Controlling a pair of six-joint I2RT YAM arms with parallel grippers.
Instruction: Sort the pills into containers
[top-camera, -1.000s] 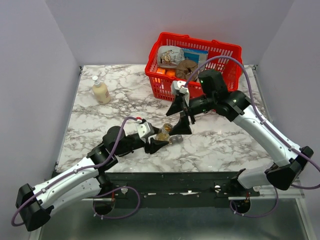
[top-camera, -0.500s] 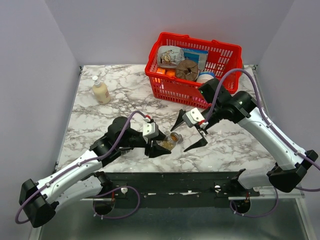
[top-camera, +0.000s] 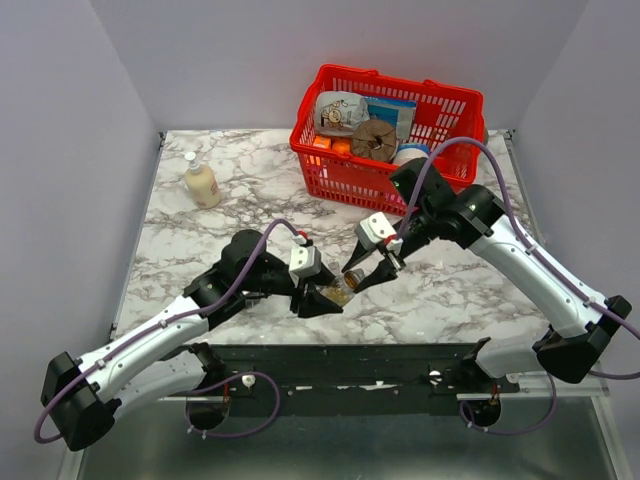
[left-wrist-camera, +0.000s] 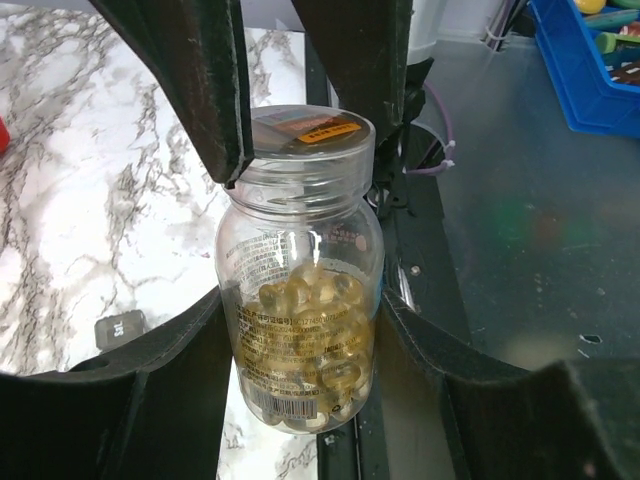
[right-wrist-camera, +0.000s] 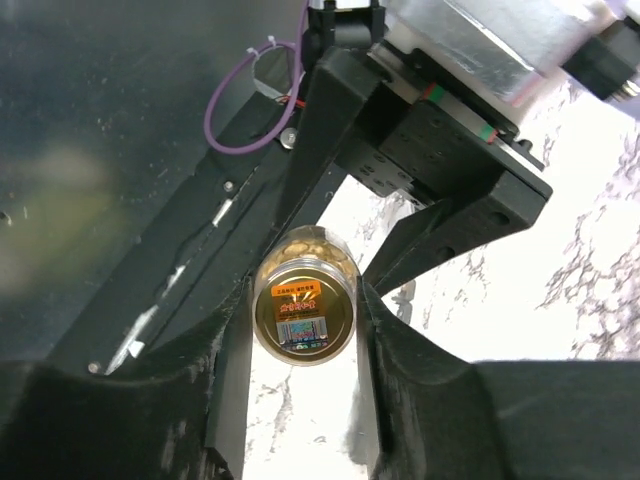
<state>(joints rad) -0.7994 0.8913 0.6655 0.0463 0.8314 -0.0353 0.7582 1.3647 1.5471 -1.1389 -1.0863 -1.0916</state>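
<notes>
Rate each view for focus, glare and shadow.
Top external: even soft light, marble table sharp, shadows faint. Left wrist: pill bottle crisp, floor beyond it soft. Right wrist: lid in focus, floor behind dark and blurred, table washed out bright at right.

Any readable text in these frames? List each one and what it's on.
Nothing can be quoted with confidence; all the print is too small or blurred.
Side label of the pill bottle: fine print and a barcode, too small to read.
The orange cap sticker: print and a code patch, blurred.
The packages in the red basket: printing too small to read.
</notes>
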